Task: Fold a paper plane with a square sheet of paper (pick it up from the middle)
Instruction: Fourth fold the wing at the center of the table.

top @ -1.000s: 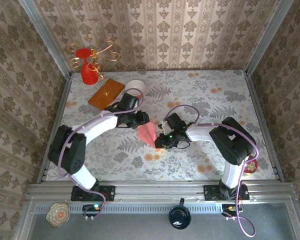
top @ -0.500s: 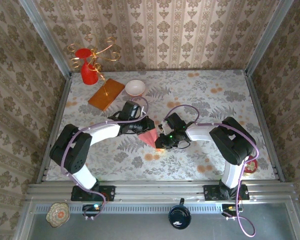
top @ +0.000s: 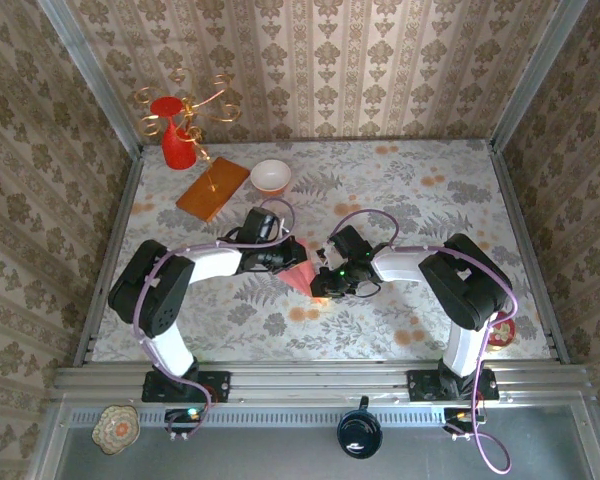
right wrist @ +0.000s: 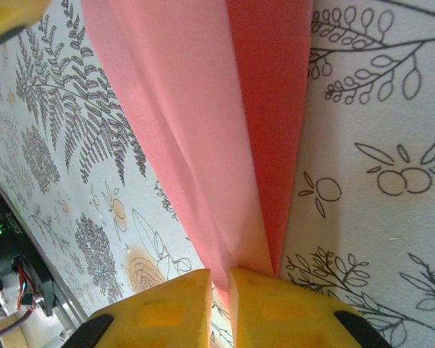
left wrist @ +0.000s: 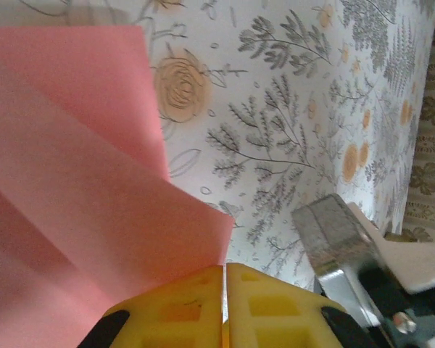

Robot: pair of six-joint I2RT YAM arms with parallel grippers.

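The square sheet of paper (top: 299, 277), pink and partly folded into a narrow pleated shape, lies mid-table between both arms. My left gripper (top: 291, 256) is at its far-left end. In the left wrist view its yellow fingers (left wrist: 174, 312) stand almost together, and a corner of the paper (left wrist: 80, 181) runs into the seam of the left gripper (left wrist: 225, 270). My right gripper (top: 321, 281) is at the near-right end. In the right wrist view it (right wrist: 219, 275) is shut on the folded layers of the paper (right wrist: 203, 123), which narrow into the slim gap between its pads.
An orange-brown wooden board (top: 212, 188), a white bowl (top: 270, 176) and a red vase (top: 177, 146) with gold wire curls stand at the back left. A grey metal part of the other arm (left wrist: 341, 246) sits close beside the left fingers.
My left gripper has moved down and right onto the paper's end and closed on it. The visible paper has become narrower. The right gripper has held its place.
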